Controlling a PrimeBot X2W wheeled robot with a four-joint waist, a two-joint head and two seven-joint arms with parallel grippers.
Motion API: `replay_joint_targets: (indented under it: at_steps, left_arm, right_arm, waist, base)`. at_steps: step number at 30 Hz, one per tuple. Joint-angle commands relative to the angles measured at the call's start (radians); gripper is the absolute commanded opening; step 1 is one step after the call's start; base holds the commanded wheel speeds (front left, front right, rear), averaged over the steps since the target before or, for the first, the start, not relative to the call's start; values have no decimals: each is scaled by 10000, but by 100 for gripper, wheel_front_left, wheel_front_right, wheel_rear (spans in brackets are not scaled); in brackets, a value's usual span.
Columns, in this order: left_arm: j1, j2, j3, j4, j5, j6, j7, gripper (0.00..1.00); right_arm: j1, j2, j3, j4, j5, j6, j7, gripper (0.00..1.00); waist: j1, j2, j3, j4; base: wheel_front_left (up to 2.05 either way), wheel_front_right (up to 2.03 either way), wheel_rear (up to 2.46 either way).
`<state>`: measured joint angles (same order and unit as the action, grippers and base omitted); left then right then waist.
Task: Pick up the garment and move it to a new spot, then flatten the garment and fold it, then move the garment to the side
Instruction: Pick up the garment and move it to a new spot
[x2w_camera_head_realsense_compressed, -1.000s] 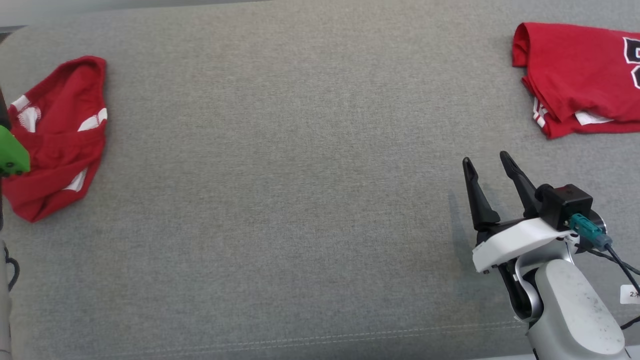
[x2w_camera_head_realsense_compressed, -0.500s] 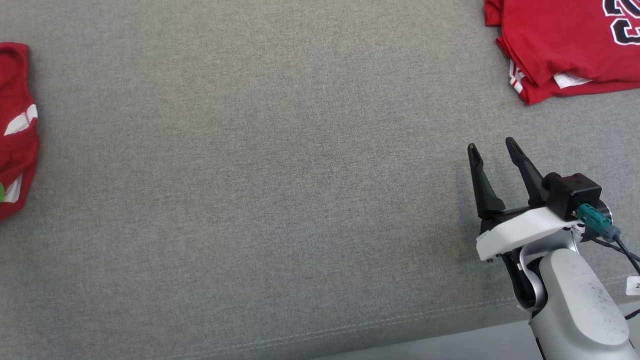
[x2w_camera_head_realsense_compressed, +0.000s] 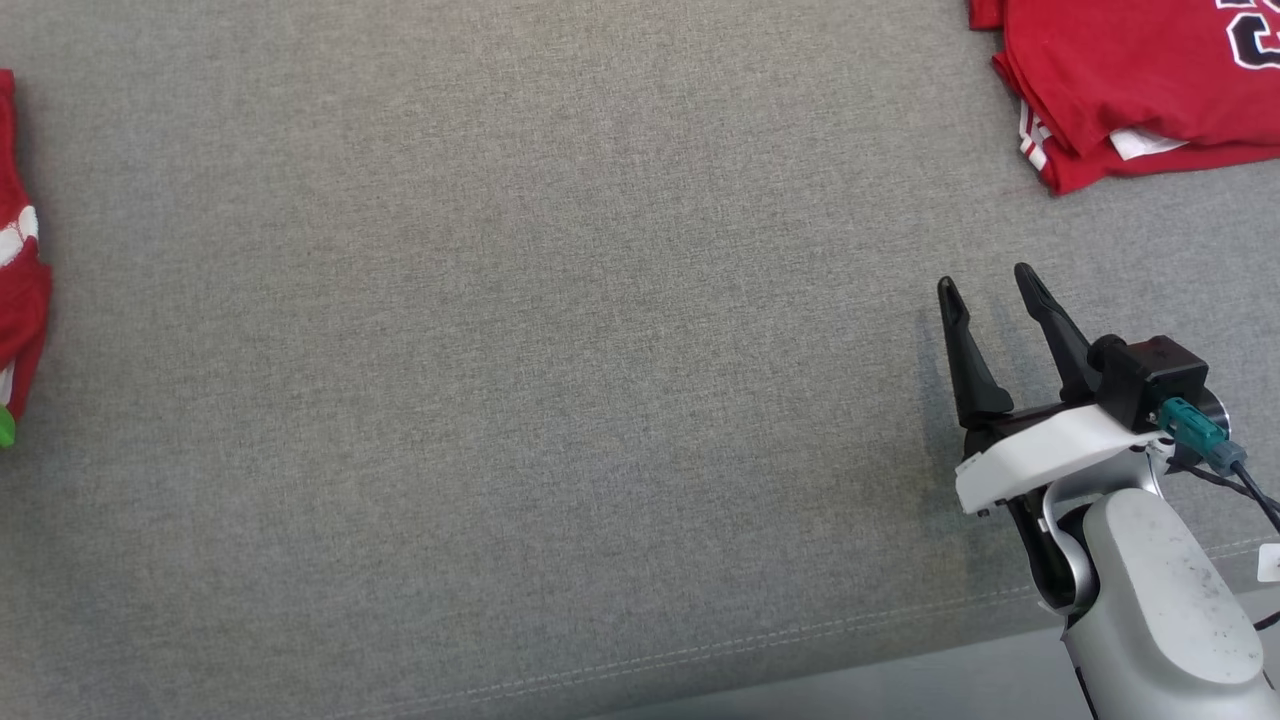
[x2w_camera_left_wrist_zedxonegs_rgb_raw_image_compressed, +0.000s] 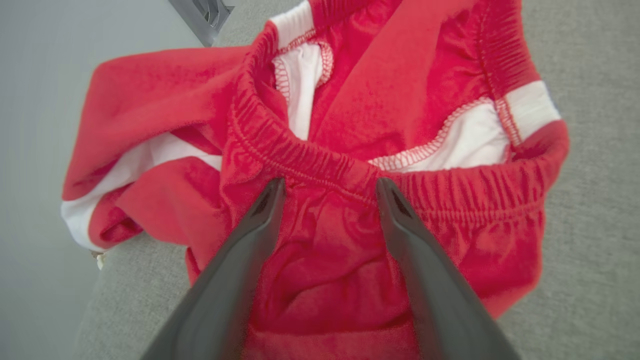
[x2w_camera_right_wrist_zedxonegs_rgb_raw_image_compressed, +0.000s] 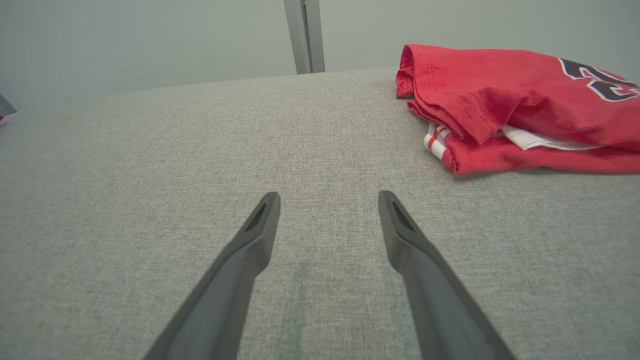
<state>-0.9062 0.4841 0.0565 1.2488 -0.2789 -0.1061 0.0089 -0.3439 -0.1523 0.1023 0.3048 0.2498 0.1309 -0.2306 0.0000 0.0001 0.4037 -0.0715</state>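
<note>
A grey cushion (x2w_camera_head_realsense_compressed: 560, 350) is spread across the whole work area. At the cushion's far right corner a folded red shirt (x2w_camera_head_realsense_compressed: 1130, 80) is laid, and it is judged to be out of play. At the cushion's left edge red shorts (x2w_camera_left_wrist_zedxonegs_rgb_raw_image_compressed: 350, 115) with white panels are crumpled, with part of the cloth apparently hung past that edge; these are taken to be the garment to be picked up. Above the cushion's near right part the right gripper (x2w_camera_head_realsense_compressed: 984, 278) is held, its jaws spread and nothing between them. Over the cushion's left edge the left gripper (x2w_camera_left_wrist_zedxonegs_rgb_raw_image_compressed: 330, 184) is poised, its jaws likewise spread wide and nothing yet pinched. The step in hand is judged to be the first grasp. It is best done if the fingers are lowered past the top layer so that a thick fold is caught, and if closure is completed before any lift toward the cushion's middle. The elastic waistband (x2w_camera_left_wrist_zedxonegs_rgb_raw_image_compressed: 320, 165) is seen just beyond the fingertips, running across the gap, while bunched cloth is framed between the two fingers; whether the tips touch the cloth cannot be told.
</note>
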Motion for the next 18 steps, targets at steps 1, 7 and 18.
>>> replay_joint_targets:
  at_steps: [1, 7, 18]
  left_arm:
    - [-44, 66, -36, 70, -42, 13, -3, 49]
    - [-16, 144, -137, 163, -57, -11, -323, 0]
    - [-354, 277, -454, 224, -27, -144, -1196, 0]
  right_arm:
    - [-110, -11, 2, -59, -42, -3, 3, 100]
    - [-125, -97, -21, -121, -34, -3, 49, 100]
    - [-43, -47, -5, -18, -74, -3, 36, 100]
  waist:
    - [0, -1, 3, -12]
    - [0, -1, 56, -31]
    - [0, -1, -244, 133]
  base:
    - [0, 0, 0]
    - [0, 0, 0]
    - [0, 0, 0]
